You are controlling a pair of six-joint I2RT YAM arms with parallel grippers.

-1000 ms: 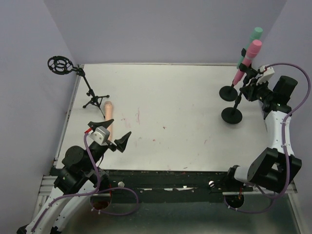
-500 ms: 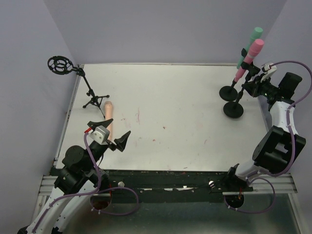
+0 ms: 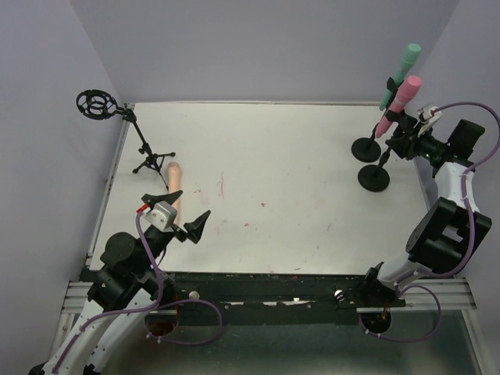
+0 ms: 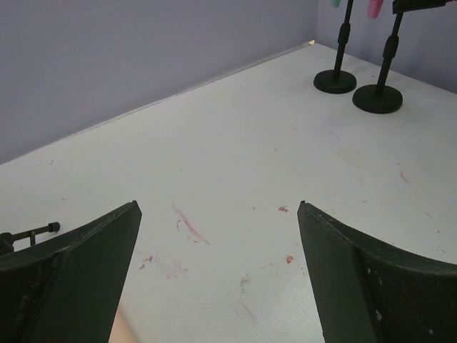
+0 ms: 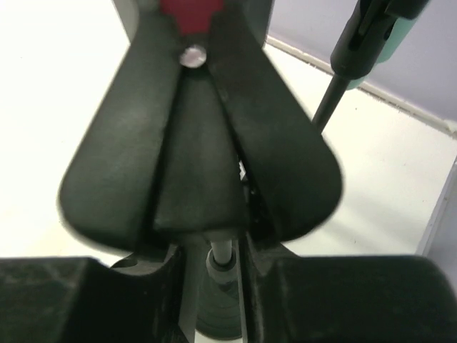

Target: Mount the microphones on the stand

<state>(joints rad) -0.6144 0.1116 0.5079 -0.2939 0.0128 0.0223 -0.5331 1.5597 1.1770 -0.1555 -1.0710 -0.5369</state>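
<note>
Pink microphone (image 3: 398, 105) and green microphone (image 3: 402, 72) sit tilted in clips on round-base stands (image 3: 373, 178), far right. Peach microphone (image 3: 173, 183) lies flat on tabletop (image 3: 273, 172), left, beside tripod stand (image 3: 147, 156). Left tool (image 4: 218, 206) spread wide, holding nothing. Right tool (image 5: 212, 286) straddles stand pole under clip; cannot tell whether clenched or released.

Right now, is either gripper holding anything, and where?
Left gripper: nothing. Right gripper brackets the thin stand pole below its black clip; grip cannot be told.

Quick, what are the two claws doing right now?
Left gripper: open, empty.
Right gripper: jaws narrow around the pink microphone's stand pole; grip cannot be told.
</note>
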